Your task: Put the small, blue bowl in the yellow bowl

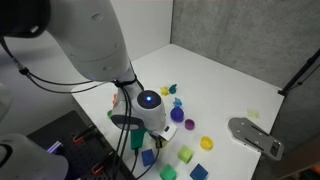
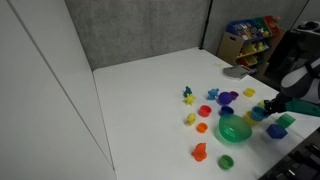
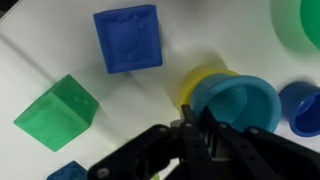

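In the wrist view the small blue bowl (image 3: 240, 100) looks bright blue inside. It sits over the yellow bowl (image 3: 196, 82), whose rim shows only at its left. My gripper (image 3: 195, 128) is shut on the blue bowl's near rim, one finger inside and one outside. In an exterior view the gripper (image 2: 271, 108) is low over the toys at the table's edge; the bowls are hidden there. In an exterior view my arm (image 1: 148, 105) covers them.
A blue cube (image 3: 127, 38) and a green cube (image 3: 57, 112) lie left of the bowls. A big green bowl (image 3: 303, 20) and a deeper blue round bowl (image 3: 303, 108) are at the right. Several small toys (image 2: 205, 110) are scattered on the white table (image 2: 150, 100).
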Robot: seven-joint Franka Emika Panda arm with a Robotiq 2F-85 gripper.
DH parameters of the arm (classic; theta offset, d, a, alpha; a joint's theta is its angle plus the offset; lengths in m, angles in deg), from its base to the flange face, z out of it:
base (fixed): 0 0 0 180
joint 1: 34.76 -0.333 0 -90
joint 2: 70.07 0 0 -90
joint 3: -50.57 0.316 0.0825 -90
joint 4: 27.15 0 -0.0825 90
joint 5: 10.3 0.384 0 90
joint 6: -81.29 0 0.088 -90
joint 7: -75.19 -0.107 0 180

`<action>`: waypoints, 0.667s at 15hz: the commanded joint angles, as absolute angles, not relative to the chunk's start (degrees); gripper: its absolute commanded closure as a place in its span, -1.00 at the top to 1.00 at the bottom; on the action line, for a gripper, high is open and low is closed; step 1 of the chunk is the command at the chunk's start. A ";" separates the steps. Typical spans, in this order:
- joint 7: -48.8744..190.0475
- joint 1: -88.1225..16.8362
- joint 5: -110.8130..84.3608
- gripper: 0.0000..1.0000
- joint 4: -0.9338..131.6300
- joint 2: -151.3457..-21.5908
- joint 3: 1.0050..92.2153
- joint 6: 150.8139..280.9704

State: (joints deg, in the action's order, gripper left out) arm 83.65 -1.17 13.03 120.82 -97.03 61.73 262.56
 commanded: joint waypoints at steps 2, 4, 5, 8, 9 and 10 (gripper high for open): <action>85.49 1.93 12.42 -0.91 118.87 -99.50 64.24 263.94; 85.80 2.81 12.44 -0.91 118.46 -99.47 64.85 263.58; 85.83 3.09 12.44 -0.91 118.25 -99.47 64.96 263.36; 85.87 3.80 12.37 -0.91 117.60 -99.81 65.16 262.87; 85.80 3.78 12.35 -0.91 117.48 -99.77 65.01 262.53; 85.76 3.96 12.38 -0.91 117.43 -99.57 65.08 262.17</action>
